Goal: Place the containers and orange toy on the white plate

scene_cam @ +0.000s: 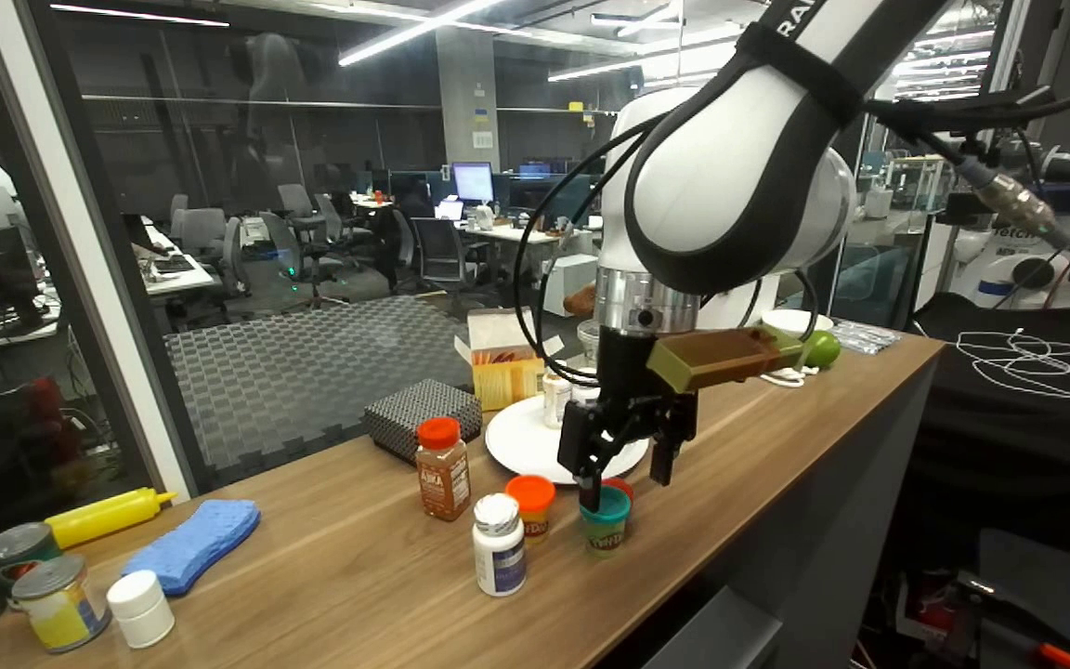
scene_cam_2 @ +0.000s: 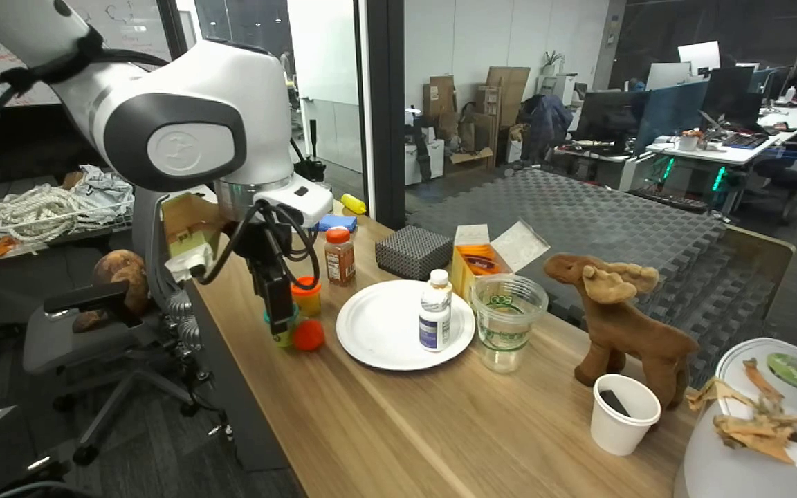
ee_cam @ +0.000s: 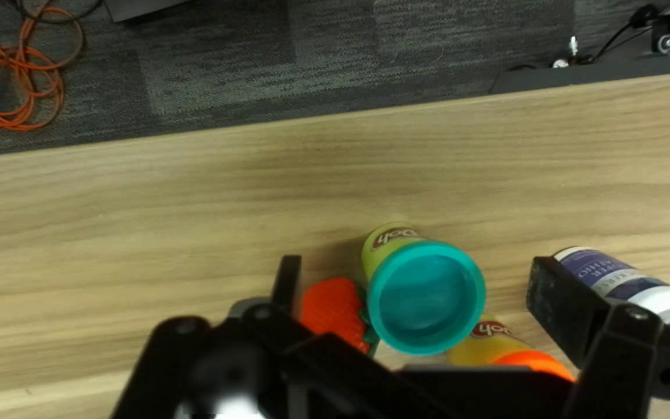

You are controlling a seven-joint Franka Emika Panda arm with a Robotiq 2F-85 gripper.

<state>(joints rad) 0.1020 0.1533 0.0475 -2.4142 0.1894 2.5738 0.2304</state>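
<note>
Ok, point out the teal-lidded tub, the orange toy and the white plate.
Teal-lidded tub (ee_cam: 426, 298), wrist view: middle of the lid.
Orange toy (scene_cam_2: 308, 335), in an exterior view: middle of its body.
White plate (scene_cam_2: 378, 332), in an exterior view: bare part of the upper surface.

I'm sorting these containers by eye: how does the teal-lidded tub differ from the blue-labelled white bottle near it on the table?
The tub has a teal lid; the bottle has a white cap. The tub looks squat; the bottle looks taller. In the wrist view, the tub shows between the open jaws; the bottle is outside them, partly hidden. Both stand upright on the table, off the plate.
</note>
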